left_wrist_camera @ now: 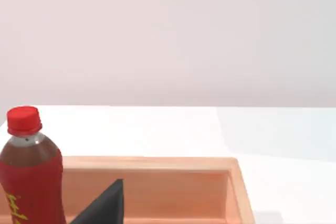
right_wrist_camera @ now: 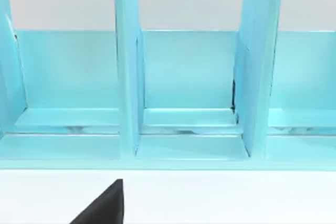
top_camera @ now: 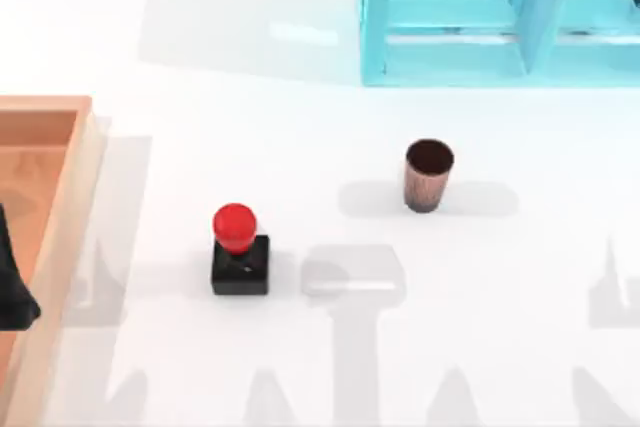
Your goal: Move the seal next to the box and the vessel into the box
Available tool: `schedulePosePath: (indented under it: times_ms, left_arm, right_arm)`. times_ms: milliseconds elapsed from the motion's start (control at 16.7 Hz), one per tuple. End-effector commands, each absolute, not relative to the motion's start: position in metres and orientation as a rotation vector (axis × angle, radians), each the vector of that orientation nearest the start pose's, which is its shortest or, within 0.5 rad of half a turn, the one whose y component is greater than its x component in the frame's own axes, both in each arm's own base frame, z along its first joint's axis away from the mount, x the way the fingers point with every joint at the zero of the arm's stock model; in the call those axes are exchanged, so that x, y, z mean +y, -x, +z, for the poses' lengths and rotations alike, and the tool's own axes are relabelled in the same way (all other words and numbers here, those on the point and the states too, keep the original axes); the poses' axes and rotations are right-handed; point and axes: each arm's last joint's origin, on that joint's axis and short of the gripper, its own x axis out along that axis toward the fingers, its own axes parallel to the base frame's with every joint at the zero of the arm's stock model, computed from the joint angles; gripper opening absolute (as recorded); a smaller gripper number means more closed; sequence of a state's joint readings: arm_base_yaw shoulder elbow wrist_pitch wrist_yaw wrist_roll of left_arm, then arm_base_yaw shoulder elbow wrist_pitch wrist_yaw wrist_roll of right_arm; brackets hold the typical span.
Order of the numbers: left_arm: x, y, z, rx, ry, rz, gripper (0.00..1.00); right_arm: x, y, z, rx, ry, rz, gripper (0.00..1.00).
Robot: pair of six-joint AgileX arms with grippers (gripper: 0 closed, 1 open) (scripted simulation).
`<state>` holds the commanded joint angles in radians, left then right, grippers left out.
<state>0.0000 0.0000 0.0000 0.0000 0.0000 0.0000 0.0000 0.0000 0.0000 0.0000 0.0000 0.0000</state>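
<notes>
The seal (top_camera: 238, 247), a red knob on a black square block, stands upright on the white table left of centre. The vessel (top_camera: 429, 175), a small copper-brown cup with a dark inside, stands upright to its right and a little farther back. The box (top_camera: 68, 237), a light-wood tray with an orange-brown inside, lies at the table's left edge; its rim (left_wrist_camera: 157, 163) is in the left wrist view. My left gripper (top_camera: 12, 287) hangs over the box as a dark shape, well left of the seal. A dark part of my right gripper (right_wrist_camera: 105, 205) faces the cyan frame.
A cyan shelf-like frame (top_camera: 500, 17) with upright dividers (right_wrist_camera: 128, 77) stands at the back right. A red-capped cola bottle (left_wrist_camera: 29, 171) stands by the box's far rim. Open white table lies between the seal, the vessel and the box.
</notes>
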Motion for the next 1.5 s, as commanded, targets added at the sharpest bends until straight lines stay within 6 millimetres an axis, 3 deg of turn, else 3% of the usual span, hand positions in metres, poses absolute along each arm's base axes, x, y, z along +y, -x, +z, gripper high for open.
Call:
schedulePosePath:
  times_ms: [300,480,660,840,1020,1260,1500]
  left_arm:
    - [-0.004,-0.106,0.171,0.050,0.025,-0.025,1.00]
    - [-0.009,-0.111,0.198,0.176,0.073,-0.073,1.00]
    - [-0.020,-0.128,0.232,0.381,0.121,-0.120,1.00]
    - [-0.038,-0.163,0.260,0.646,0.146,-0.148,1.00]
    - [-0.067,-0.207,0.272,0.930,0.135,-0.147,1.00]
    - [-0.117,-0.264,0.264,1.260,0.077,-0.103,1.00]
    - [-0.165,-0.302,0.243,1.472,0.016,-0.048,1.00]
  right_arm:
    - [-0.001,-0.106,0.160,0.000,0.000,0.000,1.00]
    - [-0.001,-0.106,0.160,0.000,0.000,0.000,1.00]
    - [-0.001,-0.106,0.160,0.000,0.000,0.000,1.00]
    - [-0.001,-0.106,0.160,0.000,0.000,0.000,1.00]
    - [-0.001,-0.106,0.160,0.000,0.000,0.000,1.00]
    - [-0.001,-0.106,0.160,0.000,0.000,0.000,1.00]
    - [-0.001,-0.106,0.160,0.000,0.000,0.000,1.00]
